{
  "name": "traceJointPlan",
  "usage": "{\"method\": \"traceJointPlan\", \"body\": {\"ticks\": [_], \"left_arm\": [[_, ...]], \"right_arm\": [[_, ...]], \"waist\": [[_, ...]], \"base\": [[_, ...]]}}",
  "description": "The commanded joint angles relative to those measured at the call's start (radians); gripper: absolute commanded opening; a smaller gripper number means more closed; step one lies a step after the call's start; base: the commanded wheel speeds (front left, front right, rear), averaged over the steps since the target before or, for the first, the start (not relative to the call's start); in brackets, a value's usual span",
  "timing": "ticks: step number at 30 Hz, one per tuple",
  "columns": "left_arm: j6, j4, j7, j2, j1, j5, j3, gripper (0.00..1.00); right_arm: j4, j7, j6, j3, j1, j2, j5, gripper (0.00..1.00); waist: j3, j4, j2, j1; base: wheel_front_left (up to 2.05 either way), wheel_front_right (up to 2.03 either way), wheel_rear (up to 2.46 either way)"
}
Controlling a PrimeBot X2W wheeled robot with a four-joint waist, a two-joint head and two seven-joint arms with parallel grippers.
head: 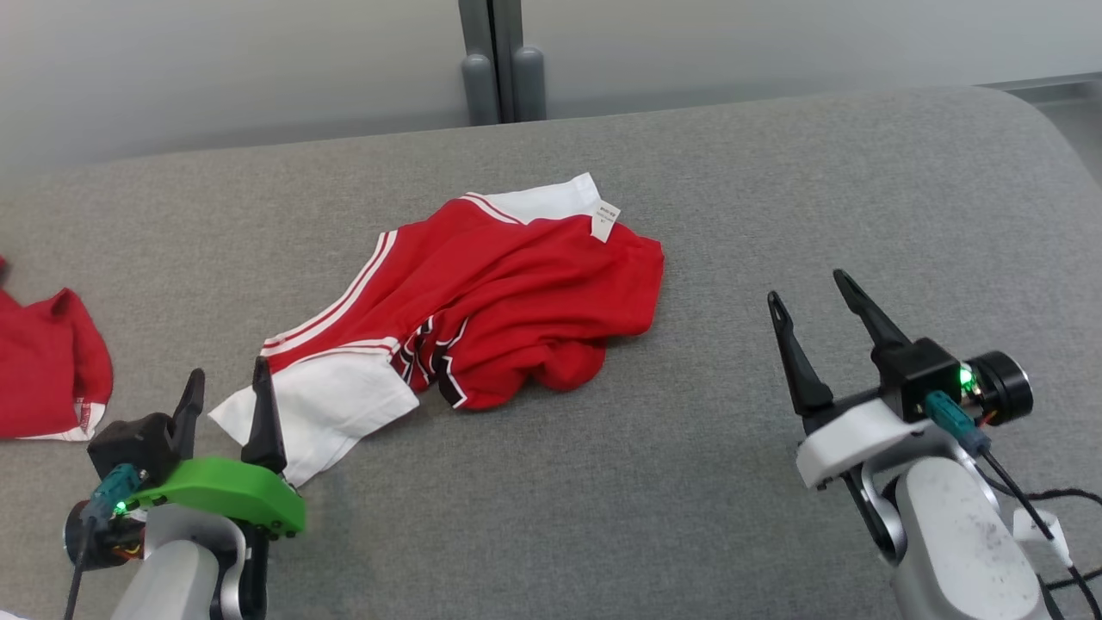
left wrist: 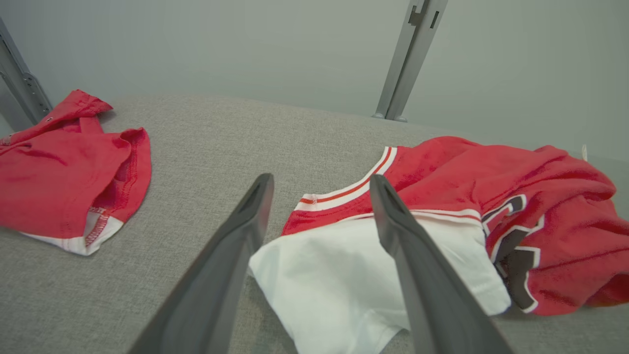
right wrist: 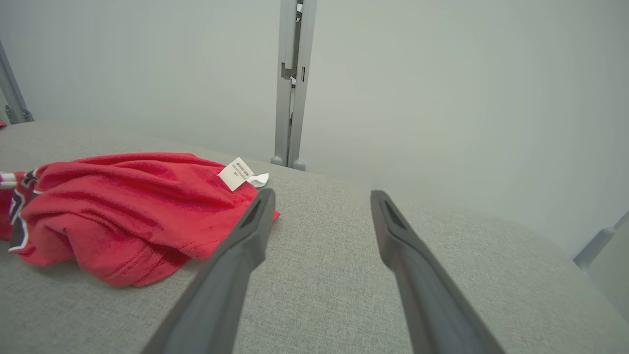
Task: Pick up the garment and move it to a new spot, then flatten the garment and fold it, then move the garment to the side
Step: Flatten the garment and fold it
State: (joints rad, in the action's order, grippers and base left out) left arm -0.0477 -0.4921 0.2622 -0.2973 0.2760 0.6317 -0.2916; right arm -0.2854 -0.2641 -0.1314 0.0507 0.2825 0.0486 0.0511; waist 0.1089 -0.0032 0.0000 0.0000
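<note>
A crumpled red garment (head: pixel 508 301) with white sleeves, striped trim and a dark print lies mid-table on the grey surface (head: pixel 775 215). Its white sleeve (head: pixel 327 413) points toward my left gripper (head: pixel 228 383), which stands open at the sleeve's edge; in the left wrist view the sleeve (left wrist: pixel 334 275) lies between and under the open fingers (left wrist: pixel 255 206). My right gripper (head: pixel 805 288) is open off to the garment's right, apart from it, with nothing between its fingers. In the right wrist view the garment (right wrist: pixel 123 206) and its white tag (right wrist: pixel 236 173) sit left of the fingers.
A second red garment (head: pixel 43 370) with white trim lies at the table's left edge, and again in the left wrist view (left wrist: pixel 64 172). A grey post (head: pixel 502 60) stands behind the table against a pale wall. Cables (head: pixel 1050 517) trail by my right arm.
</note>
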Motion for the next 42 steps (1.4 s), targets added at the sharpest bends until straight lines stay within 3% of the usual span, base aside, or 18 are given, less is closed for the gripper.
{"method": "traceJointPlan", "body": {"ticks": [1, 12, 26, 28, 29, 31, 36, 38, 42], "left_arm": [[-0.004, 0.029, 0.003, 0.014, -0.028, -0.02, 0.012, 1.0], [0.034, 0.261, 0.003, 0.174, -0.103, -0.186, 0.045, 1.0], [0.084, 0.324, 0.002, 0.238, -0.107, -0.252, 0.063, 1.0], [0.089, 0.322, 0.002, 0.24, -0.111, -0.255, 0.07, 1.0], [0.091, 0.32, 0.002, 0.241, -0.113, -0.257, 0.073, 1.0], [0.093, 0.317, 0.002, 0.243, -0.117, -0.261, 0.078, 1.0], [0.102, 0.309, 0.002, 0.245, -0.119, -0.268, 0.079, 1.0], [0.102, 0.308, 0.003, 0.246, -0.12, -0.27, 0.081, 1.0], [0.101, 0.304, 0.003, 0.246, -0.129, -0.276, 0.087, 1.0]], "right_arm": [[-0.027, 0.0, 0.001, 0.003, 0.042, 0.003, 0.02, 1.0], [-0.451, 0.006, 0.001, 0.042, 0.364, 0.063, 0.092, 1.0], [-0.816, 0.032, 0.001, 0.141, 0.556, 0.104, 0.029, 1.0], [-0.846, 0.029, 0.001, 0.16, 0.567, 0.105, 0.015, 0.82], [-0.862, 0.028, 0.001, 0.17, 0.572, 0.105, 0.008, 0.52], [-0.891, 0.033, 0.001, 0.186, 0.579, 0.105, -0.005, 0.38], [-0.943, 0.048, 0.001, 0.217, 0.595, 0.113, -0.048, 0.19], [-0.949, 0.041, 0.001, 0.226, 0.605, 0.12, -0.062, 0.0], [-0.932, 0.017, 0.002, 0.233, 0.636, 0.129, -0.088, 0.0]], "waist": [[0.014, 0.032, 0.0, 0.0], [0.09, 0.161, 0.0, 0.0], [0.163, 0.278, 0.0, 0.0], [0.165, 0.284, 0.0, 0.0], [0.165, 0.286, 0.0, 0.0], [0.166, 0.29, 0.0, 0.0], [0.166, 0.299, 0.0, 0.0], [0.167, 0.299, 0.0, 0.0], [0.16, 0.283, 0.0, 0.0]], "base": [[0.0, 0.0, 0.0], [0.0, 0.0, 0.0], [0.0, 0.0, 0.0], [0.0, 0.0, 0.0], [0.0, 0.0, 0.0], [0.0, 0.0, 0.0], [0.0, 0.0, 0.0], [0.0, 0.0, 0.0], [0.0, 0.0, 0.0]]}}
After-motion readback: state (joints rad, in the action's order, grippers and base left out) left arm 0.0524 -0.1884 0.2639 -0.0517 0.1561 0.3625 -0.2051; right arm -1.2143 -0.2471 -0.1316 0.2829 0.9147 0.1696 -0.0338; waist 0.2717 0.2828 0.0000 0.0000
